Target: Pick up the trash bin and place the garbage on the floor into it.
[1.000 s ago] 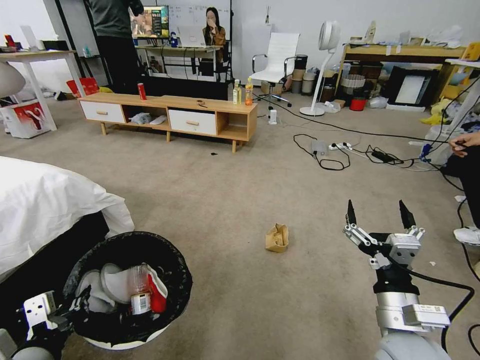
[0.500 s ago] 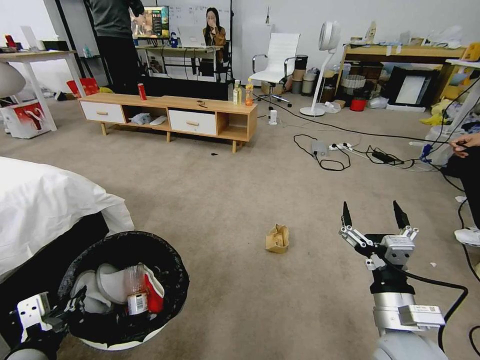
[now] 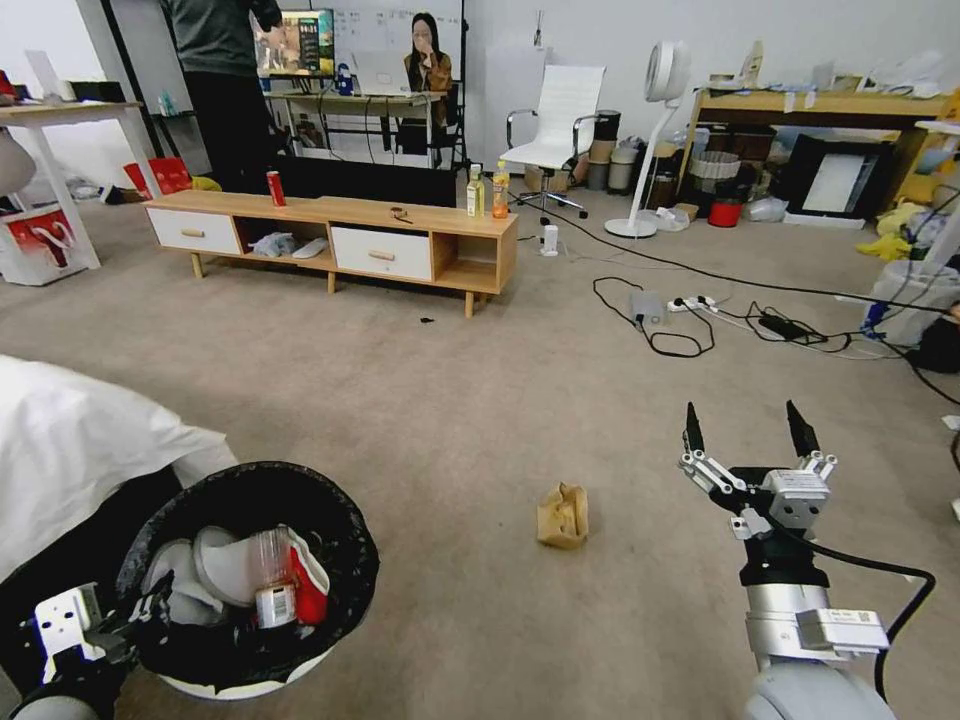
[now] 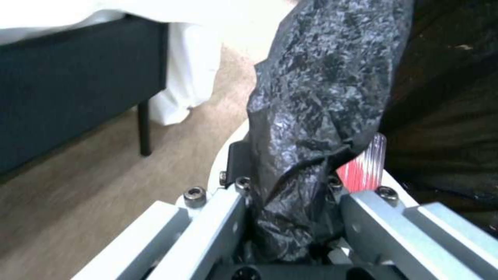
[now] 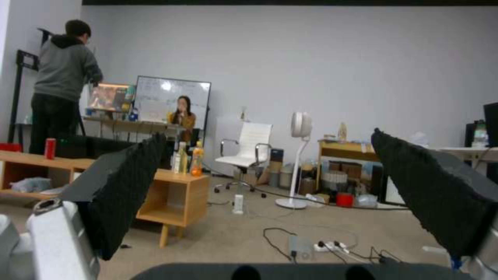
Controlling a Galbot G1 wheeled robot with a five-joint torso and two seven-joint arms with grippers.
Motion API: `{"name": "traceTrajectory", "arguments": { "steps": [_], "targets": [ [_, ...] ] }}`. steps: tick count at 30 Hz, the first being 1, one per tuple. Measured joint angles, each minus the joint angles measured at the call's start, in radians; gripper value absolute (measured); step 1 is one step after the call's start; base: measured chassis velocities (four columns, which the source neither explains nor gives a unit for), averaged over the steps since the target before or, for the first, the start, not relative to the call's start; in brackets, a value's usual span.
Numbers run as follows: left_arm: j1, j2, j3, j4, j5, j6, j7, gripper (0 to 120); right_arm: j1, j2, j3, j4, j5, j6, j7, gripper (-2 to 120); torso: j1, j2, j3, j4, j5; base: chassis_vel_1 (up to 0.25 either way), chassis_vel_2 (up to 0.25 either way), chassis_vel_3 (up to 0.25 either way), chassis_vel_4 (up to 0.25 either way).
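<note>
From the head, the trash bin, white with a black liner, sits low on the robot's left, its rim pinched by the left gripper; a crumpled tan paper bag lies on the beige carpet between bin and right gripper, whose fingers are spread. The left wrist shows jaws clamping the liner. The right wrist faces a wooden cabinet and fan.
</note>
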Motion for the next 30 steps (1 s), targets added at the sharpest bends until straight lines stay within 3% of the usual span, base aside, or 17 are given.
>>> {"name": "traceTrajectory", "arguments": {
  "steps": [11, 20, 30],
  "targets": [
    [-0.001, -0.002, 0.004, 0.002, 0.002, 0.000, 0.001, 5, -0.004, -0.002, 0.000, 0.000, -0.001, 0.004, 0.000, 100, 0.000, 0.000, 0.000, 0.0000, 0.0003, -0.239, 0.253, 0.241, -0.247],
    [-0.002, -0.003, 0.003, 0.003, 0.003, 0.000, 0.001, 5, -0.007, -0.003, -0.008, -0.002, 0.004, 0.012, -0.001, 100, 0.000, 0.000, 0.000, 0.0000, 0.0003, -0.122, 0.096, 0.109, -0.102],
    [-0.003, -0.006, 0.005, 0.005, 0.004, -0.001, 0.003, 5, 0.004, -0.039, -0.002, -0.010, 0.025, -0.007, 0.004, 100, 0.000, 0.000, 0.000, 0.0001, 0.0003, -0.015, 0.016, 0.017, -0.017]
  ]
}}
